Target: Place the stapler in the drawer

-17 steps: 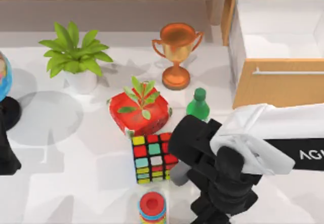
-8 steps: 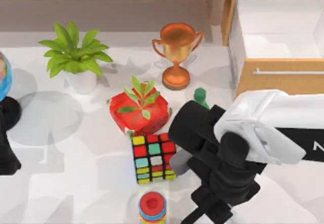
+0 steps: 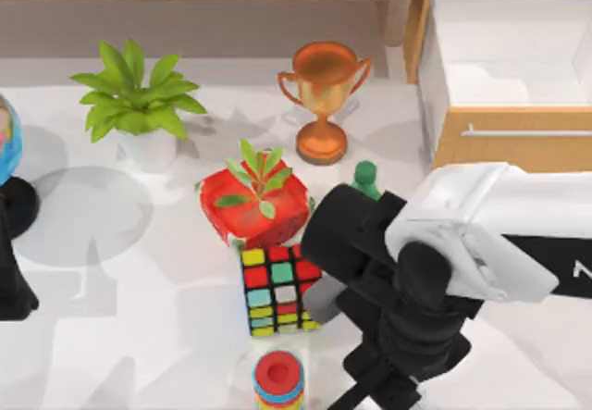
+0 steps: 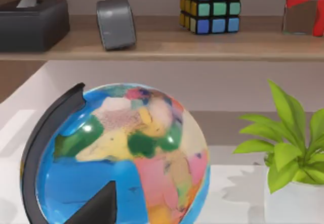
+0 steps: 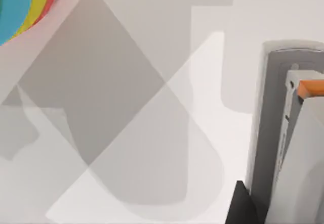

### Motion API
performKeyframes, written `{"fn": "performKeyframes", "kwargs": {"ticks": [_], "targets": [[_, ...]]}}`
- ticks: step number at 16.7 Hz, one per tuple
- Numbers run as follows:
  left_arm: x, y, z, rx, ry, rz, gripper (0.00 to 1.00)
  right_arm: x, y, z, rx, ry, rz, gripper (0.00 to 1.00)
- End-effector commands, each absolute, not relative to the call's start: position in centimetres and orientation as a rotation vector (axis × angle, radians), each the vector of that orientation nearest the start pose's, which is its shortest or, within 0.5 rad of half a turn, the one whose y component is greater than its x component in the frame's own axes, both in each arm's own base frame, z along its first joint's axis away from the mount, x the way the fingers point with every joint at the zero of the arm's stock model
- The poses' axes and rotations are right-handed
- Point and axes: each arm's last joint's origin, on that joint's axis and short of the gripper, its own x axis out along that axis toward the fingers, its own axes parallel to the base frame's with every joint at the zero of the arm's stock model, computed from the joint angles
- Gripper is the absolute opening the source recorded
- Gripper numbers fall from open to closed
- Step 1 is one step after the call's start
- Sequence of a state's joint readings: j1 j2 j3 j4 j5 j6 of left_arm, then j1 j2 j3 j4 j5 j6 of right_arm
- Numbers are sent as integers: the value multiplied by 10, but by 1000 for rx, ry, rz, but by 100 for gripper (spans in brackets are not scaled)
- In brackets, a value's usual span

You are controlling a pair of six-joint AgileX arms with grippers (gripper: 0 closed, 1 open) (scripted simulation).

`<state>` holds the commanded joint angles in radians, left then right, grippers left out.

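1. Stapler (image 5: 288, 148): pale wedge with an orange tip, lying on the table right beside my right pincer (image 5: 248, 209), long axis running up the wrist frame.
2. Right pincer: lower centre of the top frame; open or closed, cannot tell.
3. Drawer (image 3: 518, 142): open, upper right, well apart.
4. Left arm: parked at the left edge.
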<state>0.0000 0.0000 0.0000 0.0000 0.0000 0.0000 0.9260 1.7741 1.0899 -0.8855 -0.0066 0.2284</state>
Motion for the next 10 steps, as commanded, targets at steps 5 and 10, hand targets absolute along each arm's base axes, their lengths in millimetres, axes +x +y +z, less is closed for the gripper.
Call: {"fn": "performKeyframes", "kwargs": {"ticks": [5,10], "targets": [[106,-1,160,0,0,0,100,232,212,204,-351,1474,482,0],[106,-1,160,0,0,0,100,318,155,276,-91,1315,356,0]]}}
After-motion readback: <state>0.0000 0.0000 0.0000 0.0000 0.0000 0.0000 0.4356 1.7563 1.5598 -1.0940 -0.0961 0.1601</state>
